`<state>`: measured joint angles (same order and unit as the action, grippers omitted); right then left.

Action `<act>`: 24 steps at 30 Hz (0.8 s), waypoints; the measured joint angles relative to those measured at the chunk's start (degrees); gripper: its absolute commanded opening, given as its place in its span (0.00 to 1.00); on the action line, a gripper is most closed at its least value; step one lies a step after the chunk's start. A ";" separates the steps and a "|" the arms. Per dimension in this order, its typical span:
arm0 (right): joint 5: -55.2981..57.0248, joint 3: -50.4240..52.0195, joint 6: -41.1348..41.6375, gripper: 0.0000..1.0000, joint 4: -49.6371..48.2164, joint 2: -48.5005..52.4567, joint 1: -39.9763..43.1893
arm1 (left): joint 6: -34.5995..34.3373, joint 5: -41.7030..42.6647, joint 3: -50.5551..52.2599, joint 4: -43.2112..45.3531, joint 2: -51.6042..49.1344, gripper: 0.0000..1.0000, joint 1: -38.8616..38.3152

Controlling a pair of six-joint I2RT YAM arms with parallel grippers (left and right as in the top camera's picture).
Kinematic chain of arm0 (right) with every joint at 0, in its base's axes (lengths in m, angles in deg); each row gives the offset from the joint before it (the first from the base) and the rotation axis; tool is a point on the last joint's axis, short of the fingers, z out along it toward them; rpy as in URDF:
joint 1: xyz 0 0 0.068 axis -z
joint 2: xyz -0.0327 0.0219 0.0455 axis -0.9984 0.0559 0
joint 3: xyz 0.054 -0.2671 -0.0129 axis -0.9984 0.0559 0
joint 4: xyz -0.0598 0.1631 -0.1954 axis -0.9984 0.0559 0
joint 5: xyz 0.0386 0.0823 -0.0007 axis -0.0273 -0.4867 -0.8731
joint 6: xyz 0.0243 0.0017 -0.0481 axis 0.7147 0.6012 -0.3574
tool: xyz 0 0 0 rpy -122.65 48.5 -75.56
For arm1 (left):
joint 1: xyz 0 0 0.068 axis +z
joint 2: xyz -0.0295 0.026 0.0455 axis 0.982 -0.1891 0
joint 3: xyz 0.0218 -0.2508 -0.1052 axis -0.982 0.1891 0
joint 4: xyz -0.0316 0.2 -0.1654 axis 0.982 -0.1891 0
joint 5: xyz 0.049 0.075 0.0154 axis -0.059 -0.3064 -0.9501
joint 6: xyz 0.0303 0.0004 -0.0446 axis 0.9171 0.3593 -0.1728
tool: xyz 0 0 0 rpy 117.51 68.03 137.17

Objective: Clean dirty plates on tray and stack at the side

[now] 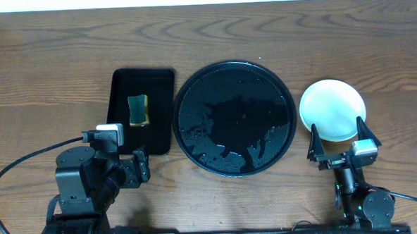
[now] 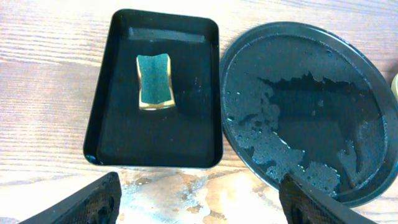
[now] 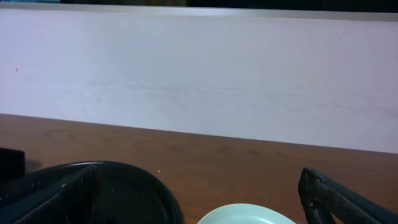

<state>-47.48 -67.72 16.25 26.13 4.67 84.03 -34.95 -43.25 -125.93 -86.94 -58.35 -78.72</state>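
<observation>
The round black tray (image 1: 235, 117) sits mid-table, holding no plates, its surface wet with patches of water; it also shows in the left wrist view (image 2: 298, 106) and the right wrist view (image 3: 124, 186). A pale mint plate (image 1: 331, 110) rests on the table right of the tray; I cannot tell whether others lie under it. Its rim shows in the right wrist view (image 3: 245, 215). My right gripper (image 1: 337, 130) (image 3: 199, 208) is open and empty, its fingers high above the table. My left gripper (image 1: 141, 164) (image 2: 199, 205) is open and empty, just in front of the rectangular tray.
A small rectangular black tray (image 1: 158, 84) (image 2: 112, 124) left of the round tray holds a green-and-yellow sponge (image 1: 138, 110) (image 2: 155, 81). The table between my left fingers is wet (image 2: 205, 193). A pale wall (image 3: 199, 74) runs along the table's far edge.
</observation>
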 measured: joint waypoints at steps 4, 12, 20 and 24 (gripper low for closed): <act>0.00 0.00 0.00 0.99 6.69 -1.18 0.00 | 0.00 -0.02 0.02 0.02 0.00 0.82 0.00; 0.02 0.00 0.00 0.99 12.90 -1.20 0.00 | 0.00 0.00 0.11 0.02 0.00 0.82 0.00; 0.02 0.00 0.00 0.99 12.90 -1.20 0.00 | 0.00 0.00 0.11 0.02 0.00 0.82 0.00; 0.04 0.00 0.00 0.99 12.90 -1.20 0.00 | 0.00 0.00 0.11 0.02 0.00 0.82 0.00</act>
<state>-47.44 -67.72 16.25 39.02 3.47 84.03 -34.95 -43.25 -125.82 -86.92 -58.35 -78.72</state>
